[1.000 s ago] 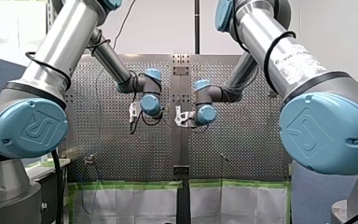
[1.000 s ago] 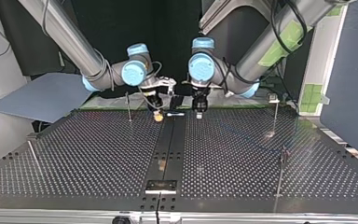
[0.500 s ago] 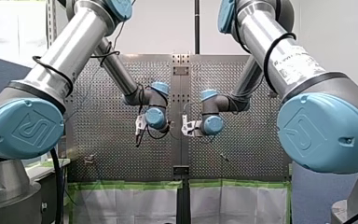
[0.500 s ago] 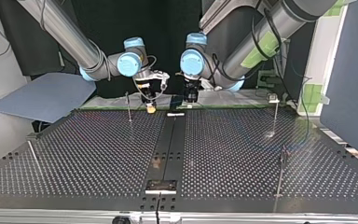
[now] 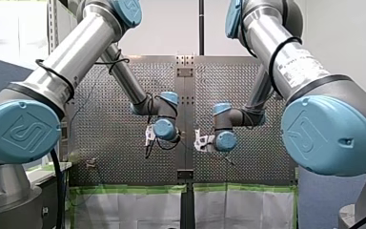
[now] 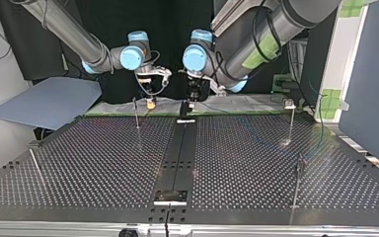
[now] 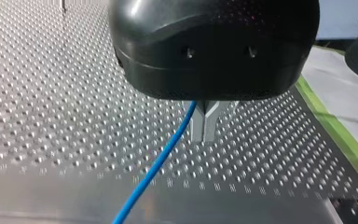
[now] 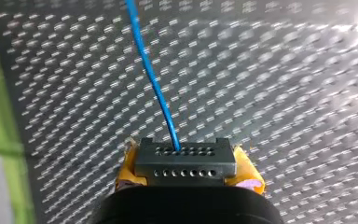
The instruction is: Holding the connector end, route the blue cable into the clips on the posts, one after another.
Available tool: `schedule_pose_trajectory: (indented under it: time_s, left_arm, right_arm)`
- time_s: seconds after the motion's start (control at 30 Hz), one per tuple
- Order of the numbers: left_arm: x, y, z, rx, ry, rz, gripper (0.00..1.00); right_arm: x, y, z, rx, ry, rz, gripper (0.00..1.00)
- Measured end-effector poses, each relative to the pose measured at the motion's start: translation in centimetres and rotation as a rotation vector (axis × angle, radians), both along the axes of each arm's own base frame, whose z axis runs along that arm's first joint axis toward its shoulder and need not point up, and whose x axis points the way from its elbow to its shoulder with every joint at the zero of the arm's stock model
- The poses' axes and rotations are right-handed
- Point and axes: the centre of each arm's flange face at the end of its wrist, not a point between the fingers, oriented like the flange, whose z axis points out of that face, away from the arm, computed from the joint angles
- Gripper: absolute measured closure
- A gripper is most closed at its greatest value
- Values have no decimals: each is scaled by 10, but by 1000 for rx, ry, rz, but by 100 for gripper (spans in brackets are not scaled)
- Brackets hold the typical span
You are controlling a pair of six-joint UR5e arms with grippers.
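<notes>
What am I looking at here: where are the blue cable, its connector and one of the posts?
blue cable [image 7: 161, 159]: left wrist view, middle of its visible length.
connector [image 8: 185, 161]: right wrist view, its holed face.
post [image 6: 291, 123]: top view, mid-shaft.

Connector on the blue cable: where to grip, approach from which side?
Grip the connector across its two short ends, coming from the face opposite where the blue cable exits. Flat parallel ends suit the fingers; my right gripper holds it so, yellow pads on each end.
</notes>
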Motion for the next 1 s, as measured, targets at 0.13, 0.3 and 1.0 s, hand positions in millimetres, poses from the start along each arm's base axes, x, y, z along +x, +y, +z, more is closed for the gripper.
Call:
schedule_pose_trajectory:
  time_s: [0.13, 0.3, 1.0]
  left_arm:
    - [-8, -9, -9, -7, 9, -18, 100]
    - [-16, -18, -31, -3, 20, -37, 100]
    - [-51, -37, -129, 4, 67, -75, 100]
  right_arm:
    - [-12, 12, -33, 32, 20, -11, 100]
    - [-25, 24, -58, 58, 29, -23, 100]
    - [-86, 54, -104, 97, 52, -95, 100]
